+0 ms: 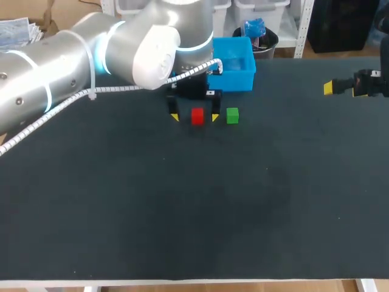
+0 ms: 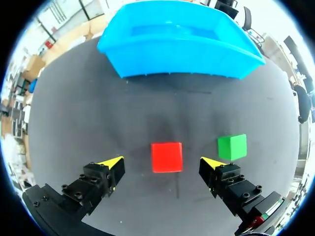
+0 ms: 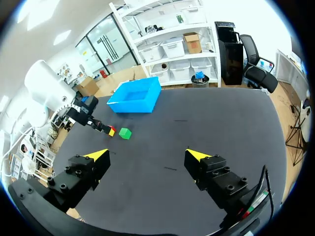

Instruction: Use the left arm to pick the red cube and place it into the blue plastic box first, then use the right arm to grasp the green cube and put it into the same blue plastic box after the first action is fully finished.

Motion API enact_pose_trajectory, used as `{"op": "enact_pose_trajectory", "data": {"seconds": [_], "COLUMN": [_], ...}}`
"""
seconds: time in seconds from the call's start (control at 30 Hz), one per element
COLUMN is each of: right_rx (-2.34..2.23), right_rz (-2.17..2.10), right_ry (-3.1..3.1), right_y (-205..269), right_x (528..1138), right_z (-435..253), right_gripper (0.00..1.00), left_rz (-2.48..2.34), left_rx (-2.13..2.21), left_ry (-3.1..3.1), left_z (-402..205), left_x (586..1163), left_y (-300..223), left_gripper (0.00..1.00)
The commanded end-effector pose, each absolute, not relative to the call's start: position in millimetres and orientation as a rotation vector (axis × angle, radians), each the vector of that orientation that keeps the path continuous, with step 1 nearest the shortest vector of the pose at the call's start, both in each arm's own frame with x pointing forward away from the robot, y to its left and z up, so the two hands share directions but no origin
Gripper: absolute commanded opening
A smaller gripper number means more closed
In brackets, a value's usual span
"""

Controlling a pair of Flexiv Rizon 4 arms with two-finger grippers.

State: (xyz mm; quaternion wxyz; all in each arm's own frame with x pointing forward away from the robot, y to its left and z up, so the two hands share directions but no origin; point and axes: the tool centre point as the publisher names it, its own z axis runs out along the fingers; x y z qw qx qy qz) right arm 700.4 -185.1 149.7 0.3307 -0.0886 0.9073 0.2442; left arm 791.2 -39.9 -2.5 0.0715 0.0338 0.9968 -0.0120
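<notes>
The red cube sits on the dark table between the open fingers of my left gripper, with gaps on both sides. In the left wrist view the red cube lies between the yellow tips of the left gripper, untouched. The green cube rests just right of it, seen also as the green cube beside one finger. The blue plastic box stands behind both cubes, ahead of the gripper. My right gripper hangs open at the far right, well away; its view shows the green cube and blue box far ahead of the right gripper.
The table's far edge runs just behind the blue box. A white cable runs along my left arm over the table's left part. Dark tabletop stretches wide in front of the cubes.
</notes>
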Motion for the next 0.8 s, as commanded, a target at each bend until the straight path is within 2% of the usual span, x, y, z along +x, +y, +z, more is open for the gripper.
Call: {"op": "enact_pose_trajectory", "data": {"seconds": [0.03,0.1,0.17,0.2,0.3,0.43,0.57,0.8], "right_rx": [-0.232,-0.232,-0.232,-0.232,-0.232,-0.232,-0.232,-0.232], "right_rz": [0.637,0.637,0.637,0.637,0.637,0.637,0.637,0.637], "right_ry": [2.373,2.373,2.373,2.373,2.373,2.373,2.373,2.373], "right_y": [-185.1,-185.1,-185.1,-185.1,-185.1,-185.1,-185.1,-185.1], "right_x": [700.3,700.3,700.3,700.3,700.3,700.3,700.3,700.3], "right_z": [149.7,149.7,149.7,149.7,149.7,149.7,149.7,149.7], "right_gripper": [1.00,1.00,1.00,1.00,1.00,1.00,1.00,1.00], "left_rz": [-0.028,-0.026,-0.024,-0.025,-0.027,-0.027,-0.026,-0.022], "left_rx": [0.093,0.090,0.088,0.088,0.086,0.087,0.088,0.093], "left_ry": [2.986,2.982,2.977,2.975,2.972,2.966,2.961,2.957], "left_z": [-4.4,-4.2,-4.2,-4.1,-4.3,-4.1,-4.0,-4.3], "left_x": [791.2,791.6,792.0,792.3,793.6,794.8,795.0,795.4], "left_y": [-41.3,-41.1,-41.1,-41.3,-42.5,-44.2,-44.7,-44.8], "left_gripper": [1.00,1.00,0.71,0.53,0.30,0.12,0.00,0.00]}}
